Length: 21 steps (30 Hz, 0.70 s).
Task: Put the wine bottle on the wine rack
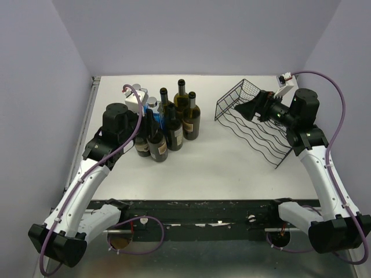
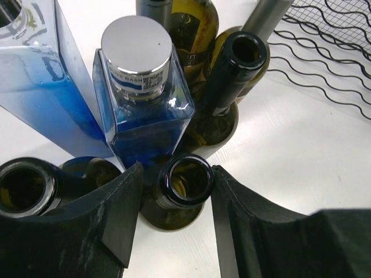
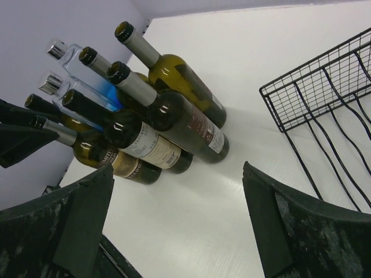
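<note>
Several dark wine bottles point(image 1: 174, 124) stand in a cluster left of centre on the white table. My left gripper point(image 1: 147, 117) is open, its jaws either side of the neck of one front bottle point(image 2: 185, 180); the right finger point(image 2: 243, 226) touches the neck and the left finger point(image 2: 110, 214) stands slightly off it. The black wire wine rack point(image 1: 255, 124) lies at the right, holding no bottles, and shows in the left wrist view point(image 2: 324, 52) and the right wrist view point(image 3: 324, 98). My right gripper point(image 1: 246, 108) is open and empty, hovering over the rack's left side.
Two clear bottles with blue liquid point(image 2: 142, 98) and silver caps stand in the cluster behind the gripped-round bottle. Another open-mouthed bottle point(image 2: 23, 188) stands just left of my left finger. White walls bound the table at the back and sides.
</note>
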Each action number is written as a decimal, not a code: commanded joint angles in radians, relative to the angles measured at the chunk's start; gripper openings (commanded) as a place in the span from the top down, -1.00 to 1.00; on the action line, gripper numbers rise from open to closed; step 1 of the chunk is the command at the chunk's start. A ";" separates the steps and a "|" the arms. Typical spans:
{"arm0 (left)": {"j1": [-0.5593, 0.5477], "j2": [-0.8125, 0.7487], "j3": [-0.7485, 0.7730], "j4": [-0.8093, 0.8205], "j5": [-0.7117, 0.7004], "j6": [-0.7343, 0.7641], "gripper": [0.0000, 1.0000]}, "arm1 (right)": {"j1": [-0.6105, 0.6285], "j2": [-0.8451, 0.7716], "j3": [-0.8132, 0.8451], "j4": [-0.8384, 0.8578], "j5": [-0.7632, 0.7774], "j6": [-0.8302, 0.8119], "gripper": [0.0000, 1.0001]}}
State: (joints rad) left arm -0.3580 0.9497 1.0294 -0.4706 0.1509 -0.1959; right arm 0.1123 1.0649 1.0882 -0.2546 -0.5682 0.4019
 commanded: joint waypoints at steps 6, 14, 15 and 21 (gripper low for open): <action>-0.036 0.049 -0.008 0.089 -0.083 -0.024 0.30 | 0.006 -0.039 -0.024 0.012 0.022 -0.006 -0.97; -0.058 0.012 0.027 0.014 -0.091 0.015 1.00 | 0.006 -0.055 -0.017 -0.029 -0.048 -0.058 -1.00; -0.062 0.005 0.037 0.003 -0.077 0.022 1.00 | 0.006 -0.060 -0.020 -0.028 -0.061 -0.064 -1.00; -0.093 -0.041 0.129 -0.068 0.022 0.064 1.00 | 0.007 -0.074 -0.030 -0.026 -0.160 -0.094 -1.00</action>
State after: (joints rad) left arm -0.4301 0.9646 1.0588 -0.4995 0.0902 -0.1673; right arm 0.1123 1.0134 1.0733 -0.2710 -0.6270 0.3435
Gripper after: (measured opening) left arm 0.432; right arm 0.996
